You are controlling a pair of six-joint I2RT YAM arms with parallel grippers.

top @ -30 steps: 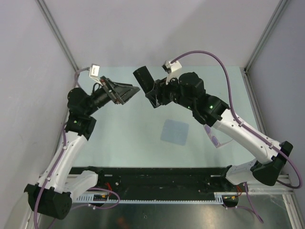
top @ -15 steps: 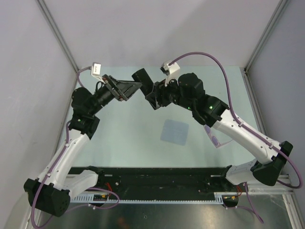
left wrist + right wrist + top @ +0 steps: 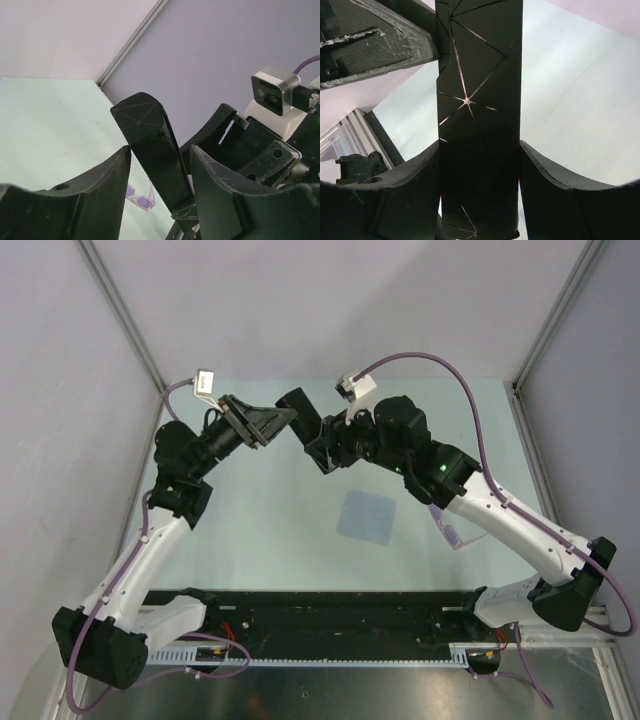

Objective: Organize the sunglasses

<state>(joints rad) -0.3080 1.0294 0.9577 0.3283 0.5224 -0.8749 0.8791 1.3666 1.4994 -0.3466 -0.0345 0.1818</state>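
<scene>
Sunglasses (image 3: 452,531) lie on the table (image 3: 270,530), out to the right, partly hidden by the right arm (image 3: 500,515), lenses purple. From overhead we see the pale blue cloth (image 3: 367,516) flat mid-table, apart from them. Up near the far side, the right gripper (image 3: 322,436) pinches the black case (image 3: 298,407) and holds it off the surface. Its wrist view confirms the grip: both fingers (image 3: 395,200) press against the case's sides, and thin pale lines cross its face in triangles. The left gripper (image 3: 283,418) meets the case's free end. Only its own wrist view shows how: jaws spread either side of the case, with a gap on one side. That view also catches the sunglasses down on the table, between finger and case. The table is pale mint green, walled by plain lilac-grey panels (image 3: 330,300) on metal posts (image 3: 120,310).
</scene>
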